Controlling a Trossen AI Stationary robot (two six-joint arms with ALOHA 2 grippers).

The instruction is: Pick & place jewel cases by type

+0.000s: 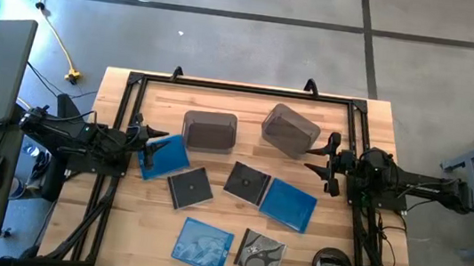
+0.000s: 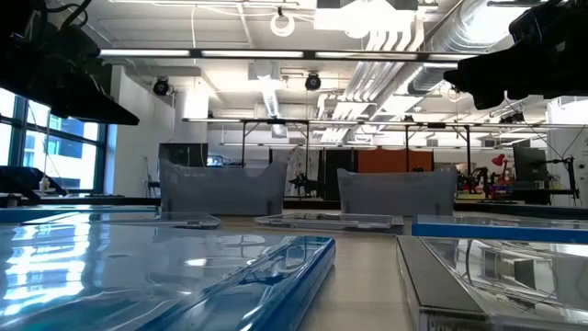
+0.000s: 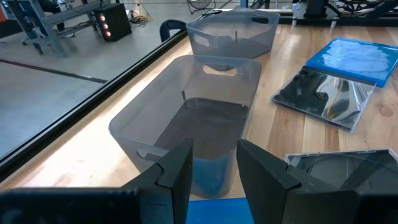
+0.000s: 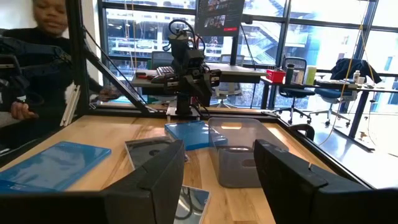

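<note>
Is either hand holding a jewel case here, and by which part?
Left hand is open above the plain blue jewel case, holding nothing. Right hand is open, holding nothing.

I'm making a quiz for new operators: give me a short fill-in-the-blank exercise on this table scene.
1. The number of translucent grey bins on the table is ____.
2. The jewel case at the left hand is coloured ____.
3. The cloud-patterned case lies beside the ____-patterned case.
4. The right hand waits beside the bin that sits ____ to the table edge.

Missing words: two; blue; silvery; askew
</note>
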